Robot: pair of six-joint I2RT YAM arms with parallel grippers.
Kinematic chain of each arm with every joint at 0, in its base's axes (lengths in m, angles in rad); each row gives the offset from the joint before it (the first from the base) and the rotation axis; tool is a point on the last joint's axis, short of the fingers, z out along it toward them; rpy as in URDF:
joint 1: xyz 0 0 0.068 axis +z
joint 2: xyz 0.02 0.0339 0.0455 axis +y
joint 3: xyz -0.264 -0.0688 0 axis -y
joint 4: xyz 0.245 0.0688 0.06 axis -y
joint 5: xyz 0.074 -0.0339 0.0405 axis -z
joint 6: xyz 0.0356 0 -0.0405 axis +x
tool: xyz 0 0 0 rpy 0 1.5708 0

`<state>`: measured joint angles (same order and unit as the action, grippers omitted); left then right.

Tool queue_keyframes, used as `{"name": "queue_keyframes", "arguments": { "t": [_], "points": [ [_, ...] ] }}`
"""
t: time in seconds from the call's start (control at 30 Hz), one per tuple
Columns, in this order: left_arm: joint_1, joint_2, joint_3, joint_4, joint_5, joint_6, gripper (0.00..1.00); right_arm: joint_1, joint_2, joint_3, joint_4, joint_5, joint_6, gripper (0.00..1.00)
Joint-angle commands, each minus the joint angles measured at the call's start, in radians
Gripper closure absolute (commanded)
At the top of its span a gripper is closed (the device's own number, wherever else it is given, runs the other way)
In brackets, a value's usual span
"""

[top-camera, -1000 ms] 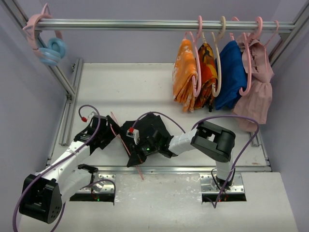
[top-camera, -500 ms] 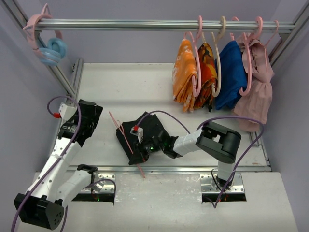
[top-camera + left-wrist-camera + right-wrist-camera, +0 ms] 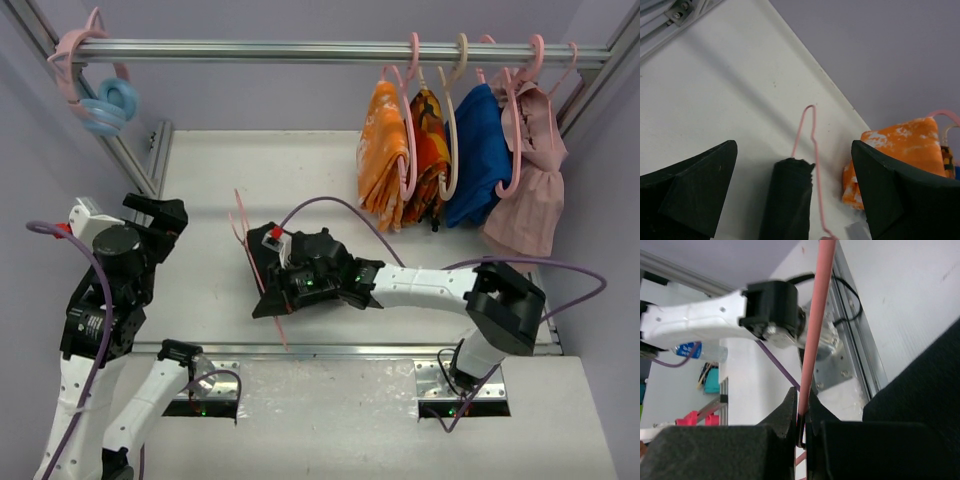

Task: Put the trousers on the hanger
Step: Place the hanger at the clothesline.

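The black trousers (image 3: 262,303) are draped in a folded bundle over the pale pink hanger (image 3: 243,235), low over the table's near middle. My right gripper (image 3: 287,288) is shut on the hanger's wire. In the right wrist view the pink hanger (image 3: 816,325) runs up from between the closed jaws, with dark trousers (image 3: 925,400) cloth at the right. My left gripper (image 3: 157,214) is raised at the far left, open and empty, well apart from the bundle. Its wrist view looks down on the trousers (image 3: 788,200) and the hanger (image 3: 811,131) between its wide fingers (image 3: 695,187).
Orange patterned cloths (image 3: 385,160), a blue garment (image 3: 480,155) and a pink garment (image 3: 530,180) hang from the metal rail (image 3: 250,50) at the right. A pale blue ring (image 3: 108,105) hangs at the rail's left end. An aluminium frame (image 3: 400,350) borders the table's near edge.
The left arm has drawn back from the trousers, swinging left and lifting high. The right arm has risen, lifting the hanger and trousers and tilting them.
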<state>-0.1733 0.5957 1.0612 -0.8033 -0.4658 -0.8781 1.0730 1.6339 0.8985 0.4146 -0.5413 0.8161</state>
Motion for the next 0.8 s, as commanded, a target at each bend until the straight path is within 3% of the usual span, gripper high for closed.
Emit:
{"name": "queue_keyframes", "arguments": {
  "t": [0.0,0.37,0.77],
  "points": [
    [0.01,0.002,-0.044,-0.014,0.058,0.112,0.05,-0.013,-0.112,0.156,-0.067,0.081,-0.082,1.0],
    [0.011,-0.008,-0.088,0.016,0.14,0.268,0.06,-0.184,-0.156,0.445,-0.374,0.136,-0.118,1.0],
    [0.011,-0.063,-0.202,0.083,0.119,0.316,0.04,-0.381,-0.017,0.833,-0.573,0.092,-0.087,1.0]
  ]
}}
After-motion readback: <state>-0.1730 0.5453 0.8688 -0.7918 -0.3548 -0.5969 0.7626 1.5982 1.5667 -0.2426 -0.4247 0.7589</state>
